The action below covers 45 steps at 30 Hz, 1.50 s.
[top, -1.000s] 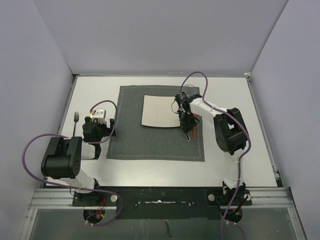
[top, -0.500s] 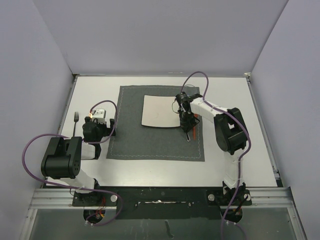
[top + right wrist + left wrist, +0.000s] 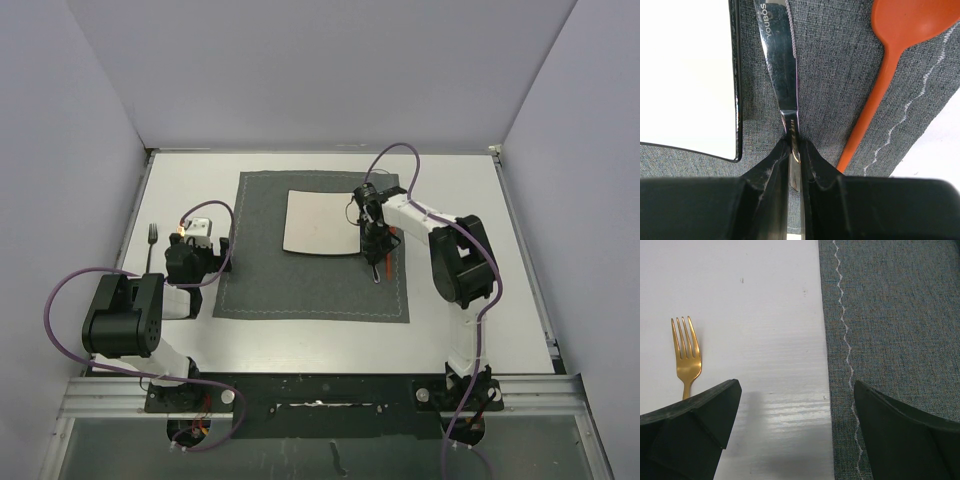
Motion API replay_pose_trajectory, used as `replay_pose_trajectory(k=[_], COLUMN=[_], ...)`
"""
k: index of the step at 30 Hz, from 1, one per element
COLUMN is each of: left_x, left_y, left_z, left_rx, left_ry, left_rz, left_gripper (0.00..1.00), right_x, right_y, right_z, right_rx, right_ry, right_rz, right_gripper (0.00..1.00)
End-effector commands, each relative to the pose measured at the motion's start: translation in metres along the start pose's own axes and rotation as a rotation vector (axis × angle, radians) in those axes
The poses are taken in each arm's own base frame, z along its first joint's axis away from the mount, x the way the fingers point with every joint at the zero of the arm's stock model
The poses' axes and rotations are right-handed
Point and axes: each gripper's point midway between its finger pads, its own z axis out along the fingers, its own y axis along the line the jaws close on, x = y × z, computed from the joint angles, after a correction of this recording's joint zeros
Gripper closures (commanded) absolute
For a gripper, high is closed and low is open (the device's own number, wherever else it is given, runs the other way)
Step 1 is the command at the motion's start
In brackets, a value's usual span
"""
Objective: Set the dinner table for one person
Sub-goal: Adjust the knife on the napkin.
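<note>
The white dinner table (image 3: 470, 180) carries a dark grey placemat (image 3: 270, 280) with a square white plate (image 3: 318, 222) on it. My right gripper (image 3: 795, 150) is shut on a steel knife (image 3: 780, 60), which lies on the mat between the plate's (image 3: 685, 70) right edge and an orange spoon (image 3: 880, 75). In the top view this gripper (image 3: 372, 245) hangs over the mat's right side, the spoon (image 3: 386, 266) just beside it. A gold fork (image 3: 686, 355) lies on the bare table left of the mat (image 3: 890, 315). My left gripper (image 3: 795, 435) is open above the mat's left edge, nothing between its fingers.
Grey walls close the table in at the back and both sides. A metal rail (image 3: 320, 385) runs along the near edge by the arm bases. Purple cables loop from both arms. The fork (image 3: 152, 240) lies close to the left table edge.
</note>
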Motion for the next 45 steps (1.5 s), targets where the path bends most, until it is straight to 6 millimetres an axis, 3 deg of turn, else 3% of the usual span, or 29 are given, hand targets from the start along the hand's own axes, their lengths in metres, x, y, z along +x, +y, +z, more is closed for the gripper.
replay_pose_trajectory(k=[1,25,45], left_x=[-0.017,-0.017,-0.017], left_y=[0.003,0.003,0.004], left_z=[0.007,0.007,0.007], left_rx=[-0.01,-0.009,-0.01], left_ry=[-0.052,-0.051,-0.051], left_rz=[-0.01,-0.01,-0.01], left_gripper=[0.02,0.02,0.02], right_x=[-0.008,-0.021,-0.024], right_y=[-0.013,-0.012,-0.003], right_z=[0.008,0.001,-0.001], right_rx=[0.046,0.015,-0.009], right_ry=[-0.01,-0.022,-0.014], right_rz=[0.028,0.079,0.22], right_gripper=[1.0,1.0,1.0])
